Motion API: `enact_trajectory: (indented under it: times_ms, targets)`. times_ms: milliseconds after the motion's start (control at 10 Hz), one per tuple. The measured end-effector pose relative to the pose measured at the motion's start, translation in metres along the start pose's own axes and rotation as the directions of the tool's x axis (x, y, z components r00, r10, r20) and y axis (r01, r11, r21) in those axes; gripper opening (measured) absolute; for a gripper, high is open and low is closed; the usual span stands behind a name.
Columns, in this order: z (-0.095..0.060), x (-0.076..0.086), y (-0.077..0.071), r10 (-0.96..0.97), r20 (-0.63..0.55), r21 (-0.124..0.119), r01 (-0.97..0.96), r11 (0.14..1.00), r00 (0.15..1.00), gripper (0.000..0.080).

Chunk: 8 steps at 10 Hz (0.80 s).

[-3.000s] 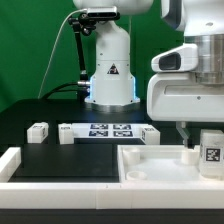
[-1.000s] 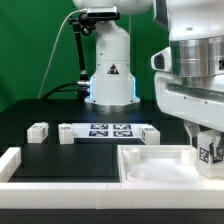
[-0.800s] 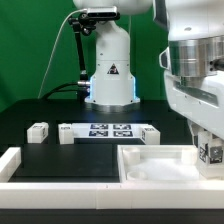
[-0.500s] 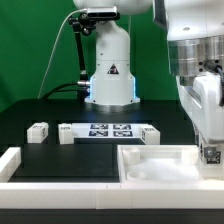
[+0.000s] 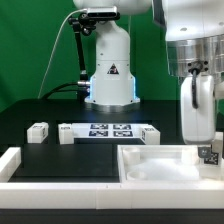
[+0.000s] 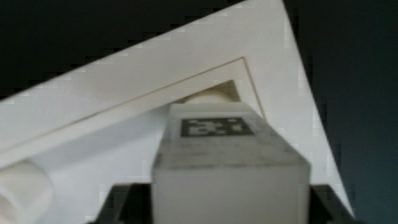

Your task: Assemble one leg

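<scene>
My gripper (image 5: 207, 148) is shut on a leg (image 5: 209, 155), a small white block with a black-and-white tag, and holds it upright at the near right corner of the large white square panel (image 5: 160, 165) at the exterior view's right. In the wrist view the leg (image 6: 221, 160) fills the space between my dark jaws (image 6: 222, 205), tag facing the camera. Just beyond the leg's tip is the panel's corner (image 6: 267, 70) with a hole (image 6: 214, 95). Whether the leg touches the panel cannot be told.
The marker board (image 5: 105, 131) lies mid-table. A loose leg (image 5: 38, 131) stands to its left and another white block (image 5: 150, 133) at its right end. A white rail (image 5: 12, 160) runs along the front left. The robot base (image 5: 108, 75) stands behind.
My wrist has turned and the gripper has narrowed in view. The held leg has stayed at about the same height, still at the panel's corner.
</scene>
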State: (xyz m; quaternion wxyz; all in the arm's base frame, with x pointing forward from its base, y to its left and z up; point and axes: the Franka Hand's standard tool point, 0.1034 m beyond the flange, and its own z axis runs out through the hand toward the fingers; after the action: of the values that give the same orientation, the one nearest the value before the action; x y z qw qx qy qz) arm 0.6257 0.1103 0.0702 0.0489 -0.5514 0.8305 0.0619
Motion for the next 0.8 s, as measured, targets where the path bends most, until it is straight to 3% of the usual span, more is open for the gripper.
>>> enact_trajectory:
  times_ms: [200, 300, 400, 800]
  targets:
    - [0.0, -0.001, 0.001, -0.017, 0.002, -0.001, 0.017, 1.0, 1.0, 0.055]
    - [0.0, -0.003, 0.0, -0.106, 0.003, -0.001, 0.106, 0.994, 0.994, 0.055]
    - [0.001, -0.005, 0.001, -0.114, 0.004, -0.002, 0.114, 0.994, 0.994, 0.0628]
    - [0.001, -0.013, 0.007, -0.491, 0.002, -0.018, 0.491, 0.871, 0.871, 0.0649]
